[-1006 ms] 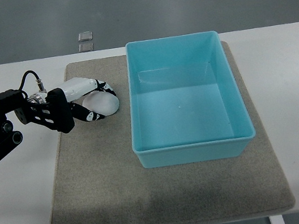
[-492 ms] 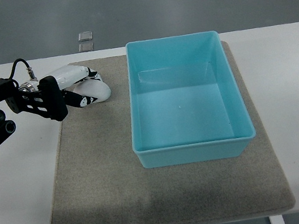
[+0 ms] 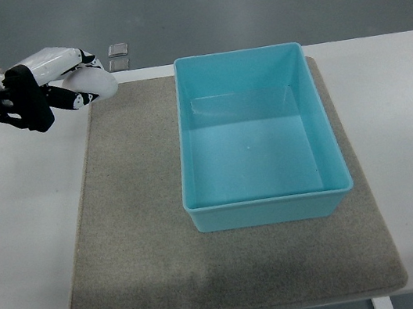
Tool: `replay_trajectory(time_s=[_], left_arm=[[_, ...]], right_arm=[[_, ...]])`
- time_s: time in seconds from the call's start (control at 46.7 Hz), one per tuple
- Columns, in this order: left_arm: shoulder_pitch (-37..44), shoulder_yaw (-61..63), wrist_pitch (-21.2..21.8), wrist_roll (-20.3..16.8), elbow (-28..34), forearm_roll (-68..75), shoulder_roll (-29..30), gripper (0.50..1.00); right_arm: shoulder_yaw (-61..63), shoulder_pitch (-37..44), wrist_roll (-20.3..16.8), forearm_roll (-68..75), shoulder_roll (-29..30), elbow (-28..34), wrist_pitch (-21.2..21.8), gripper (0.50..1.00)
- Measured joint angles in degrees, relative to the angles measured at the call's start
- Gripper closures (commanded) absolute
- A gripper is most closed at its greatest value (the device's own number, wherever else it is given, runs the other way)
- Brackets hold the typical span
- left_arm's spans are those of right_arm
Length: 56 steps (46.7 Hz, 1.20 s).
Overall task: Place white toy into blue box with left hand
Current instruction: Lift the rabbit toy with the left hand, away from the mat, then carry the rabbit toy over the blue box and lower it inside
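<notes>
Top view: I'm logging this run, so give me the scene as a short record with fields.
left hand: shut on the white toy, at the upper left, near the far table edge
white toy: held in the hand, off the mat's corner
blue box: empty, standing on the mat, right of the hand
mat: grey, lying on the white table
right hand: not in view
task state: toy not yet in the box

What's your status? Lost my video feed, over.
Left hand shut on white toy, near mat's far-left corner. Blue box empty, toy not in. Right hand out of view. Path clear.
</notes>
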Motion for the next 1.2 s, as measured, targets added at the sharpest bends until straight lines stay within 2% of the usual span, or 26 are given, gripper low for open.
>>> replay_trajectory(time_s=[0.235,0.514,0.642,1.198], left_arm=[[-2.0,-2.5,-1.7,0.0,-2.2,-0.3,0.5,1.0],[-4.2,-4.0,-6.8,0.0,-10.0,-0.4,1.6,1.0],[-5.8,-4.0,-7.8,0.0,-12.1,-0.3,0.8,1.0],[-8.9,0.5,-8.1,0.0,-12.4,3.7,-10.7,1.0]], right_arm=[[0.0,0.0,0.0,0.0,0.0,0.0,0.0,0.564],[0.0,0.0,0.0,0.0,0.0,0.0,0.0,0.564],[0.0,0.0,0.0,0.0,0.0,0.0,0.0,0.564],[0.0,0.0,0.0,0.0,0.0,0.0,0.0,0.564]])
